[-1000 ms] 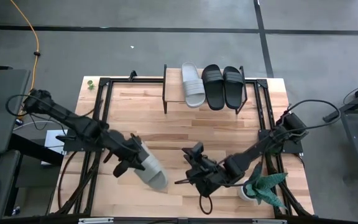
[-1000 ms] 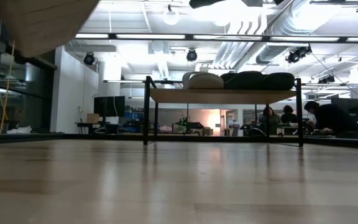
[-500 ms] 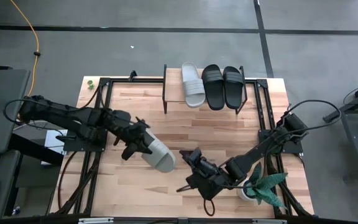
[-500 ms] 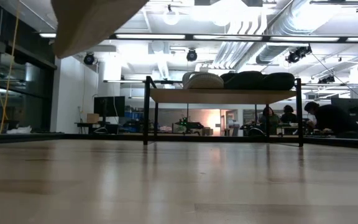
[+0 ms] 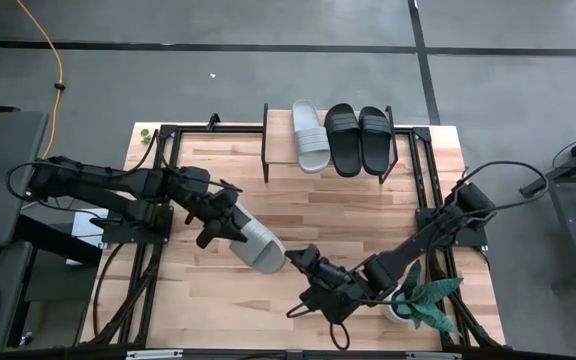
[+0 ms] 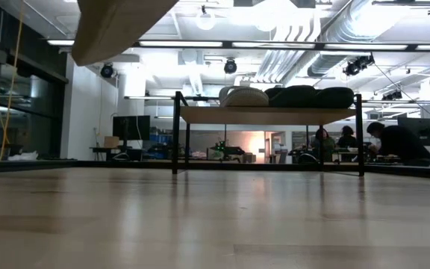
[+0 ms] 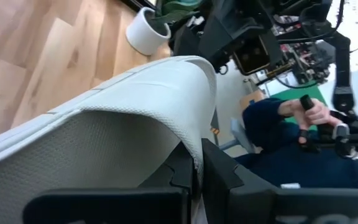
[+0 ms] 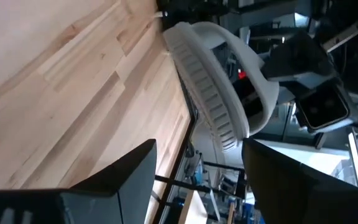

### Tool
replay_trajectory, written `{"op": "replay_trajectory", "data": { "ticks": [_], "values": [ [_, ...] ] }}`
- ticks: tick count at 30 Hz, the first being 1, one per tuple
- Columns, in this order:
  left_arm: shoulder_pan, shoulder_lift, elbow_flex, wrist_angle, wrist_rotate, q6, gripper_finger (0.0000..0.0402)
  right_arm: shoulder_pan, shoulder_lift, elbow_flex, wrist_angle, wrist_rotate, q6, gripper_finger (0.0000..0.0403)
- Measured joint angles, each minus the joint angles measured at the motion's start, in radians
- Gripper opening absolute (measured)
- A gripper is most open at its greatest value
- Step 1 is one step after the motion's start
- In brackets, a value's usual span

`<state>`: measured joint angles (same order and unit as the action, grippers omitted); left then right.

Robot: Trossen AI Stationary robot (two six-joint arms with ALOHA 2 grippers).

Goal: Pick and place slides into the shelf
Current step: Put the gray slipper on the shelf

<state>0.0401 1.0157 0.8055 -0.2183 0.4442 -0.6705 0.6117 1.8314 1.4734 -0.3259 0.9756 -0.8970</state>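
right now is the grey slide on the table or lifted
Lifted: the left gripper holds the grey slide by its strap, clear above the table.

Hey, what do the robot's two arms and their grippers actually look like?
Both arms are black and slim, built of jointed segments. The left gripper and right gripper each end in two flat dark fingers. A black cable loops above the right arm's base.

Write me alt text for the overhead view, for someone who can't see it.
The left claw holds a pale grey-green slide over the middle of the wooden table, while the right claw, open, waits near the slide's free end. At the table's far edge, a low shelf carries one pale slide and two black slides. A potted plant stands by the right arm.
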Motion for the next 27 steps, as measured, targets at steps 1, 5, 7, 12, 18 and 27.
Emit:
{"op": "replay_trajectory", "data": {
  "ticks": [1,5,7,12,18,27],
  "values": [
    [0.000,0.000,0.000,0.003,0.007,-0.007,0.0005,0.000,0.001,0.000,0.001,0.000,-0.004,0.0229],
    [-0.001,0.001,0.000,0.003,0.010,-0.010,0.0005,0.000,0.002,0.000,0.005,-0.015,-0.002,0.0229],
    [-0.001,0.001,0.000,0.002,0.009,-0.011,0.0005,0.000,0.003,0.000,0.010,-0.011,-0.003,0.0229],
    [-0.001,0.008,0.000,0.000,0.005,-0.014,0.0005,-0.001,0.003,0.000,0.019,-0.021,-0.005,0.0229],
    [-0.001,0.024,0.000,0.000,0.001,-0.014,0.0005,-0.001,0.003,0.000,0.057,-0.015,-0.043,0.0229],
    [-0.001,0.030,0.000,0.004,-0.003,-0.011,0.0005,-0.010,0.005,0.000,0.070,-0.049,-0.047,0.0229]
  ]
}}
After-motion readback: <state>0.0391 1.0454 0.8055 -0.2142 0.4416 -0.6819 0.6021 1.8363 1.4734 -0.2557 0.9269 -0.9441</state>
